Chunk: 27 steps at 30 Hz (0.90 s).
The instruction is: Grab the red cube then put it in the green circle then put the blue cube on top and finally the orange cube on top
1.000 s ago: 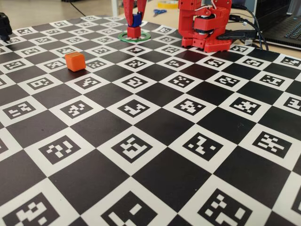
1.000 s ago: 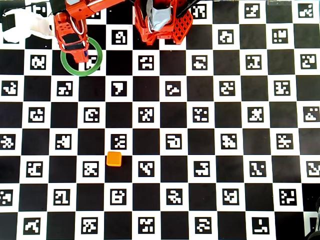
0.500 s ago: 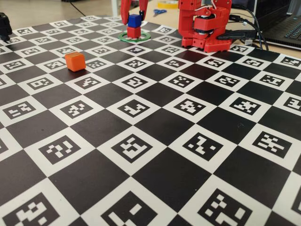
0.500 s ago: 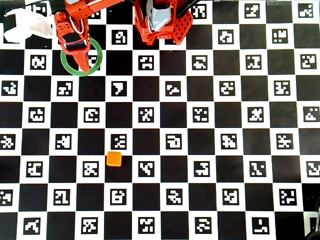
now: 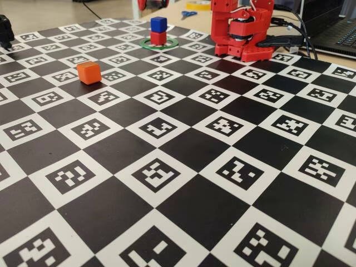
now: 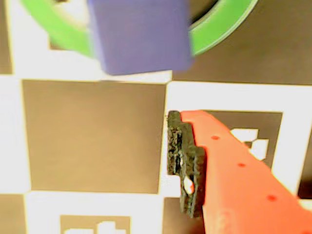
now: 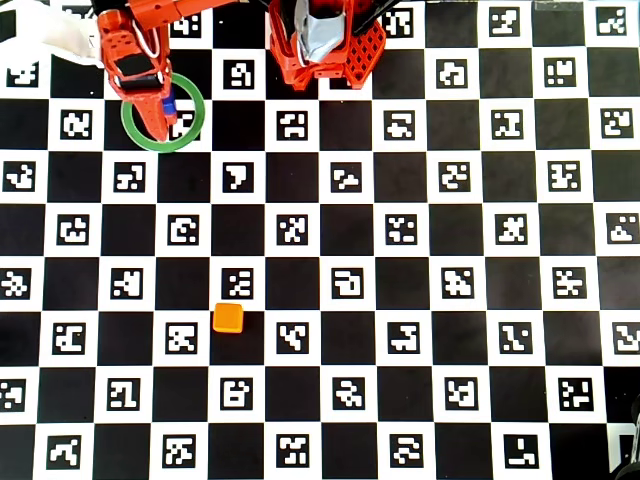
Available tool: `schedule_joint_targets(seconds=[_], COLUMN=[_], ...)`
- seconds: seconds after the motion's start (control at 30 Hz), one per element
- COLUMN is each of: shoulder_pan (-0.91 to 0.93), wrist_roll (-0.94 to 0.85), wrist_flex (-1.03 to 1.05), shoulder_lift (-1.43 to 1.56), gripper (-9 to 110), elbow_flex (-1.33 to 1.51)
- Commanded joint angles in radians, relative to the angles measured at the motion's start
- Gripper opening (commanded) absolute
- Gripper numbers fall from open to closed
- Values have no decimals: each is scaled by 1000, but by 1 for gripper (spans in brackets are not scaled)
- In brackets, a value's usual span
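**Two cubes stacked, orange one left**

The blue cube (image 5: 158, 23) sits on the red cube (image 5: 158, 38) inside the green ring (image 5: 158, 43), the stack upright and square in the fixed view. So the first two placements look done; only the orange cube (image 5: 88, 72) is left, and it lies alone on the board (image 5: 183, 167), well apart from the ring and nearer the camera in the fixed view.

The gripper (image 7: 158, 118) hangs above the ring in the overhead view, covering most of the stack, with just a sliver of blue showing beside it. It holds nothing. The wrist view shows one finger (image 6: 187, 161) clear of the blue cube, but the other finger is out of frame, so how wide the jaws stand cannot be told.

Room is generous: the squares between ring and orange cube are bare in the overhead view, and nothing crowds the orange cube on any side. The arm's base (image 7: 322, 40) stands near the ring, to its right in that view. The final drop probably needs care, since a nudge could topple the stack.
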Motion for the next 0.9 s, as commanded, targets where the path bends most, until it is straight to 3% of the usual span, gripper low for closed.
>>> schedule_joint_targets(seconds=[0.0, 0.5, 0.87], shoulder_pan=[-67, -580, -759], wrist_roll=[71, 638, 865], wrist_flex=[84, 190, 222], shoulder_lift=[81, 104, -160], gripper=[42, 42, 42], elbow_flex=[-158, -330, -627])
